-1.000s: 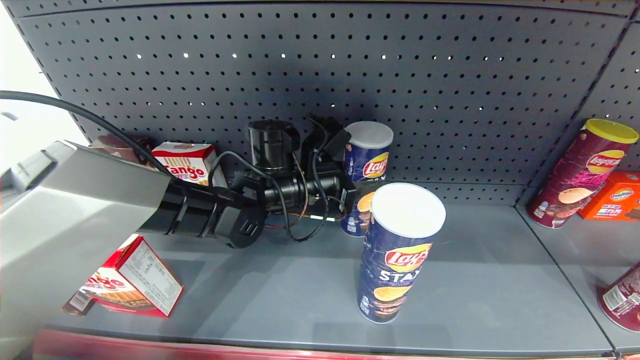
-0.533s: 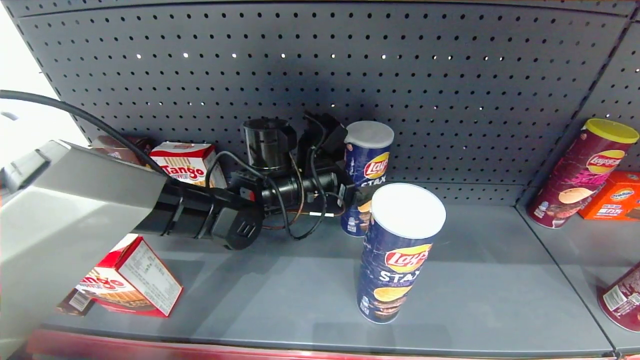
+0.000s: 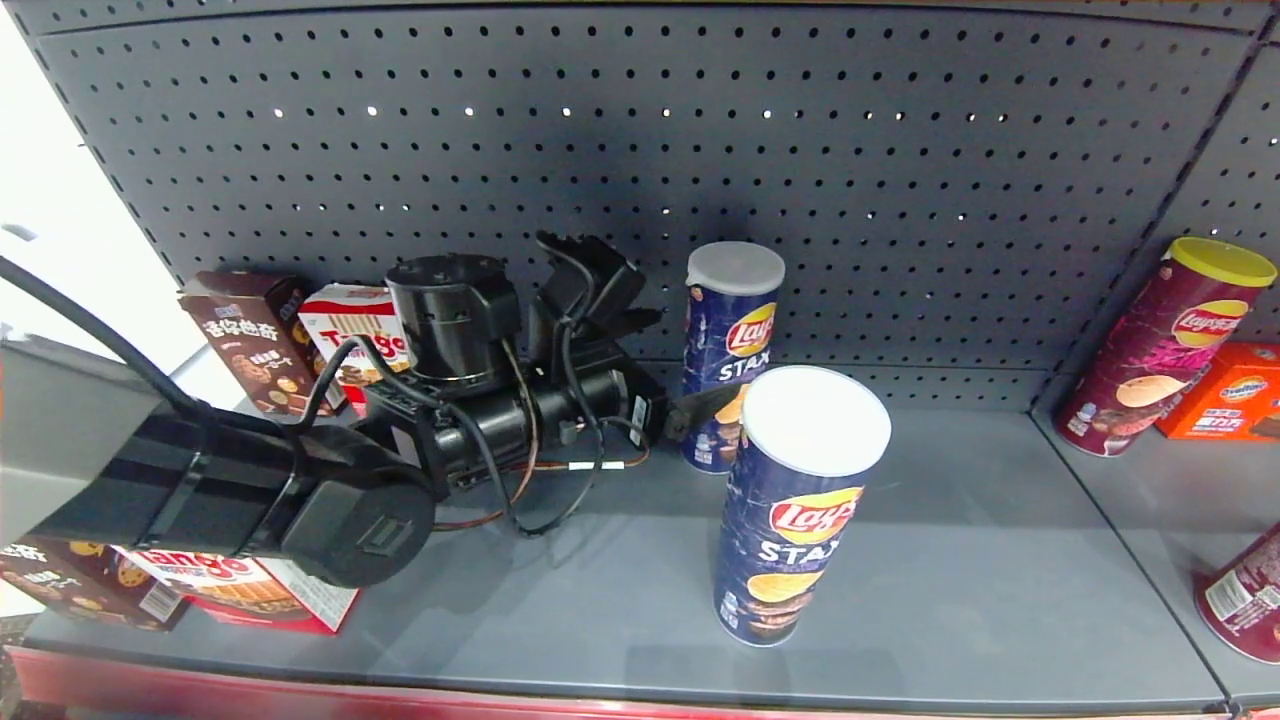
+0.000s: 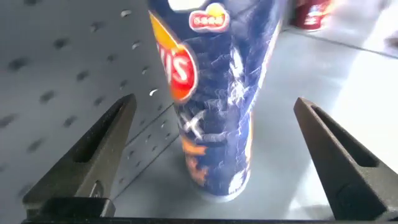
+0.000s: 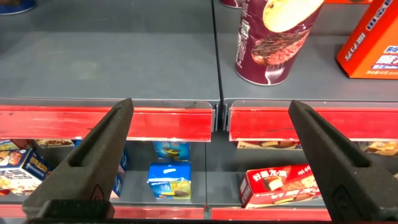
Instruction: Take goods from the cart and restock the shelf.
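Two blue chip cans stand upright on the grey shelf [image 3: 950, 560]. One can [image 3: 733, 350] is at the back against the pegboard, the other [image 3: 800, 500] nearer the front edge. My left gripper [image 3: 690, 402] is open just left of the back can and apart from it. In the left wrist view that can [image 4: 214, 106] stands beyond the spread fingers [image 4: 93, 149], not between them. My right gripper [image 5: 211, 106] is open and holds nothing, in front of the shelf's red front strip [image 5: 155, 121].
Left of the arm stand a brown cookie box [image 3: 250, 340] and a wafer box [image 3: 355, 325]; another wafer box [image 3: 250, 595] lies at the front left. At the right are a maroon can [image 3: 1160, 345], an orange box [image 3: 1225, 395] and a second maroon can [image 3: 1245, 605].
My left arm has drawn back to the left, away from the back can, which stays standing. The boxes at the left have come into sight behind the arm.
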Robot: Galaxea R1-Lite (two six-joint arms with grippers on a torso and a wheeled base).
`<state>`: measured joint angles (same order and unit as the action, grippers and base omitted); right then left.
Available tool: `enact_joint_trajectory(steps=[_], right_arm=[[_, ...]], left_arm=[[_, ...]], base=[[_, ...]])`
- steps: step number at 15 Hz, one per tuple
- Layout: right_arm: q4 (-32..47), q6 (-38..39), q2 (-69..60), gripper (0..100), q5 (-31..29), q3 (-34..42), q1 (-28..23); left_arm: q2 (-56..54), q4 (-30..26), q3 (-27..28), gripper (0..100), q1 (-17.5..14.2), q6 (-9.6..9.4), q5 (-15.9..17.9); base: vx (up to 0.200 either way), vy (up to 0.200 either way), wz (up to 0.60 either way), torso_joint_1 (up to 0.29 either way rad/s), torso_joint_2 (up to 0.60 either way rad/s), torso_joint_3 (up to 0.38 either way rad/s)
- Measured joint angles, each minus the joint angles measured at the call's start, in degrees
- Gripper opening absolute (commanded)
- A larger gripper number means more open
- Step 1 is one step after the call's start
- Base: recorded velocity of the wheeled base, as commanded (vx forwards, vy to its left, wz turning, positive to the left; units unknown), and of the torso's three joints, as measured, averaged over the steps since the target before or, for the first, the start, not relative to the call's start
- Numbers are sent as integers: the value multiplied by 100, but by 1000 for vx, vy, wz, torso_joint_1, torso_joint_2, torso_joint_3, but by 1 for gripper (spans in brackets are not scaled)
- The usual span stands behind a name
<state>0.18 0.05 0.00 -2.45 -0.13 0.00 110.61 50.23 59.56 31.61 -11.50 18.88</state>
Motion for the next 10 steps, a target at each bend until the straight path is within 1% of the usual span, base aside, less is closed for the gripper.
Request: enact_joint_trajectory(steps=[1, 4, 9, 10], right_arm=[[0, 2, 0, 100, -1, 0, 0], [0, 0, 0, 100, 0, 0, 2], [0, 0, 0, 100, 0, 0, 0], [0, 0, 0, 100, 0, 0, 0]], left_arm=[[-74, -2, -78, 100, 24, -49, -194], [-160, -17, -119, 100, 48, -172, -364], [-66, -33, -129, 100, 50, -273, -808], [-33, -35, -124, 100, 48, -322, -912]], base=[[0, 0, 0, 0, 0, 0], [0, 0, 0, 0, 0, 0], [0, 0, 0, 0, 0, 0], [0, 0, 0, 0, 0, 0]])
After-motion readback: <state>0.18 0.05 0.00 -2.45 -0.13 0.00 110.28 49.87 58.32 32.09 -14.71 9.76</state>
